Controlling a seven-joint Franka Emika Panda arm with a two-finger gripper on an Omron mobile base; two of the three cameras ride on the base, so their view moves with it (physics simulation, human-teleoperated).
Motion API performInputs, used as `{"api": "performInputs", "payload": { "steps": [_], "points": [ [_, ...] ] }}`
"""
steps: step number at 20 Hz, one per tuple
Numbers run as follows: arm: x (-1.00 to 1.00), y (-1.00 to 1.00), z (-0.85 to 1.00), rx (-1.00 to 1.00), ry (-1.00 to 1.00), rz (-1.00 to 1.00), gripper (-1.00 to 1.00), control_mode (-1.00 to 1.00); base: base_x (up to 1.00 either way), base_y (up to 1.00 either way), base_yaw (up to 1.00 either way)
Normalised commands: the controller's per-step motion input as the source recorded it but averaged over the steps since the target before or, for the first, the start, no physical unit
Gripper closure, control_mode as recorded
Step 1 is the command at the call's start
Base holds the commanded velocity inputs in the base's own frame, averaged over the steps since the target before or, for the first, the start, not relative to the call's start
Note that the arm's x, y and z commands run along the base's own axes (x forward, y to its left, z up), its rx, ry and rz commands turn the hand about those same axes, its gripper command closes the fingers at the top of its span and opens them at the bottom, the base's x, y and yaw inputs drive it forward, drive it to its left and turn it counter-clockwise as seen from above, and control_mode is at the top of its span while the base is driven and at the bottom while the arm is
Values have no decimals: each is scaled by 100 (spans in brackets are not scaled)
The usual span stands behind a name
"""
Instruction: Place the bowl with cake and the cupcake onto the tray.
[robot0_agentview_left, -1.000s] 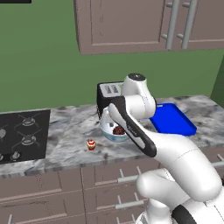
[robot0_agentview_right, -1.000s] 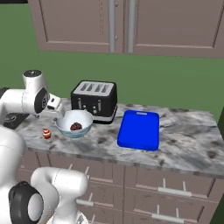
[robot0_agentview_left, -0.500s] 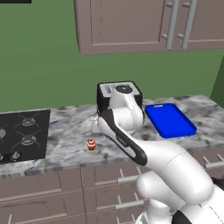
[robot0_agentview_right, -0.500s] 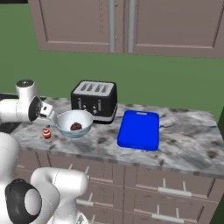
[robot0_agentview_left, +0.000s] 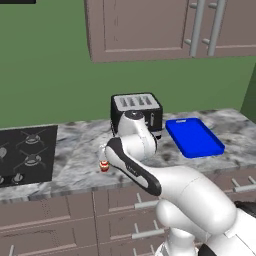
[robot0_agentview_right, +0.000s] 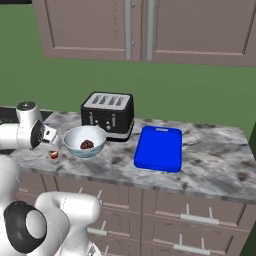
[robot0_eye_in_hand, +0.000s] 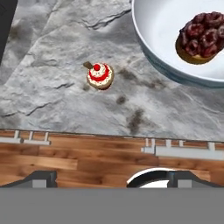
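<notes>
We start with the cupcake (robot0_eye_in_hand: 100, 75), which sits on the grey marbled bench (robot0_eye_in_hand: 52, 100) near its front edge, upright, tan-brown wrapper and pale frosting with a red dot on top. In the right base view it is the small red spot (robot0_agentview_right: 53, 155) just left of the bowl with cake (robot0_agentview_right: 84, 141), apart from it and not touching. The bowl stands on the bench too, its dark reddish cake lump (robot0_eye_in_hand: 200, 36) lying inside toward one side of the pale basin.

Further right, past the black toaster (robot0_agentview_right: 108, 114), lies the tray (robot0_agentview_right: 159, 148), flat on the bench and bare (nothing rests on its blue surface in either base view). So we judge that neither half of the task is done: both the bowl and the cupcake are yet to be carried over to the tray, which is well apart from them.

The gripper (robot0_agentview_right: 47, 134) hangs above the bench near the cupcake, carrying nothing. In the hand view its two dark tips (robot0_eye_in_hand: 41, 178) sit at the far left and far right of the bottom edge, so we take the jaws to be spread wide. We would guess the cupcake is the first target, since the hand camera looks down with it close to centre.
</notes>
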Motion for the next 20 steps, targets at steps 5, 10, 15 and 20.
{"api": "performInputs", "payload": {
  "steps": [5,10,15,20],
  "points": [
    [14,3,-25,0,0,0,-100,-100,0,0,0],
    [21,11,-20,0,0,0,-100,-100,0,0,0],
    [20,15,-17,0,0,0,-100,-100,0,0,0],
    [30,2,-9,0,0,0,-100,-100,0,0,0]
  ]
}}
